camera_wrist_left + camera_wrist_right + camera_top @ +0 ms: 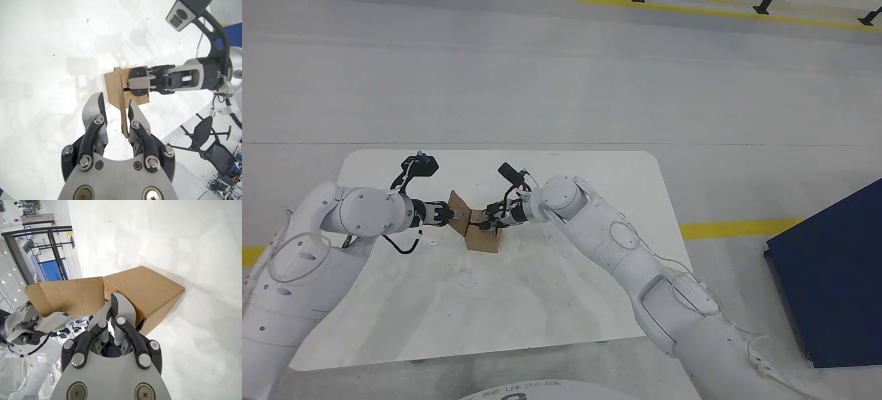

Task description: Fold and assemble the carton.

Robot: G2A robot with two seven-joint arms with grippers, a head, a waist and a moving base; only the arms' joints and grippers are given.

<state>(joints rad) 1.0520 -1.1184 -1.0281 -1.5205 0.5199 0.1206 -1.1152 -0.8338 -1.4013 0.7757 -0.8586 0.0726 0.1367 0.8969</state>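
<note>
A small brown carton [480, 238] lies on the white table [572, 290], with one long flap [122, 113] standing open from its end. My left gripper [116, 98] is open; the flap runs between its fingers and rests against one of them. From the other side, my right gripper [113, 302] is shut on the carton's [147, 289] side wall by its open end. In the left wrist view one pad of the right gripper [137, 83] presses flat on the carton's [113, 83] face. In the top view the left gripper [447, 215] and right gripper [492, 218] flank the carton.
Bare white tabletop surrounds the carton on all sides. A dark blue block [842, 270] stands on the floor beyond the table's right edge. Black chairs [208, 132] stand off the table's edge, beyond the right arm.
</note>
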